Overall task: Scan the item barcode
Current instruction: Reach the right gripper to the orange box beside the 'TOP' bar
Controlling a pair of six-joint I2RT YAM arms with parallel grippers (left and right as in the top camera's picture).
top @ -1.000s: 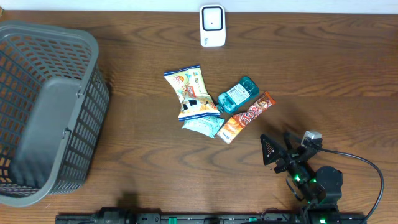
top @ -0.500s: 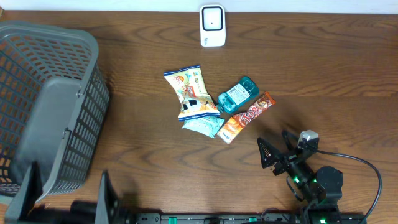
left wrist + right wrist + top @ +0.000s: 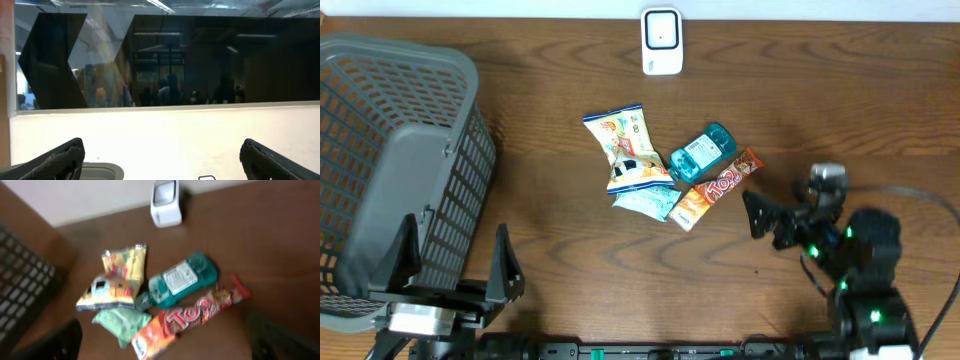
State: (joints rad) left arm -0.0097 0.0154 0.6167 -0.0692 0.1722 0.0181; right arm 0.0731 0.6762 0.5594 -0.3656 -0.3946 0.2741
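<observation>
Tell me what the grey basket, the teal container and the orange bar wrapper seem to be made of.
Grey basket: matte moulded plastic, judging by its lattice walls. Teal container: hard plastic, perhaps translucent, with a white paper-like label. Orange bar wrapper: thin printed film, probably plastic, slightly glossy.

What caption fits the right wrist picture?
Open right gripper looks down at snack packets, a teal case and the white scanner.

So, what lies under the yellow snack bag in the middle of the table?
The upper edge of a pale green packet seems tucked under the yellow snack bag at its lower end. How far it reaches beneath, or anything else there, is covered.
</observation>
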